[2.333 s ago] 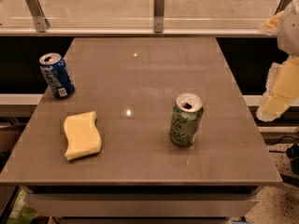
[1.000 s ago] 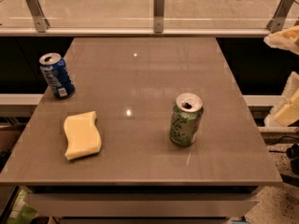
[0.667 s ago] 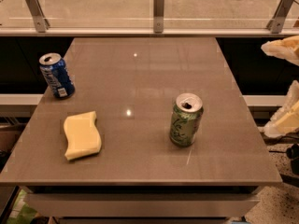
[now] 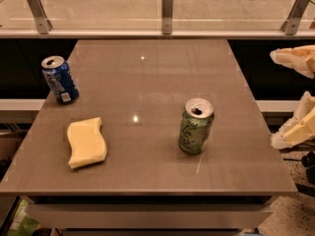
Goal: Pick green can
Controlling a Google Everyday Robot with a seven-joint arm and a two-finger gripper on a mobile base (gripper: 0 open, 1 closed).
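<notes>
The green can [image 4: 196, 126] stands upright on the grey table [image 4: 147, 77], right of its middle, with a pale green patterned body and an opened silver top. My gripper [image 4: 274, 99] is at the right edge of the view, off the table's right side and level with the can. Its two cream fingers [image 4: 294, 58] are spread wide apart, one above the other, with nothing between them. The gripper is clear of the can, roughly a can's height to its right.
A blue can [image 4: 59, 79] stands upright near the table's left edge. A yellow sponge [image 4: 86, 142] lies flat at the front left. A glass railing with metal posts [image 4: 167, 6] runs along the back.
The gripper's fingers have moved lower and slightly left along the right edge of the view. The cans and the sponge have not moved.
</notes>
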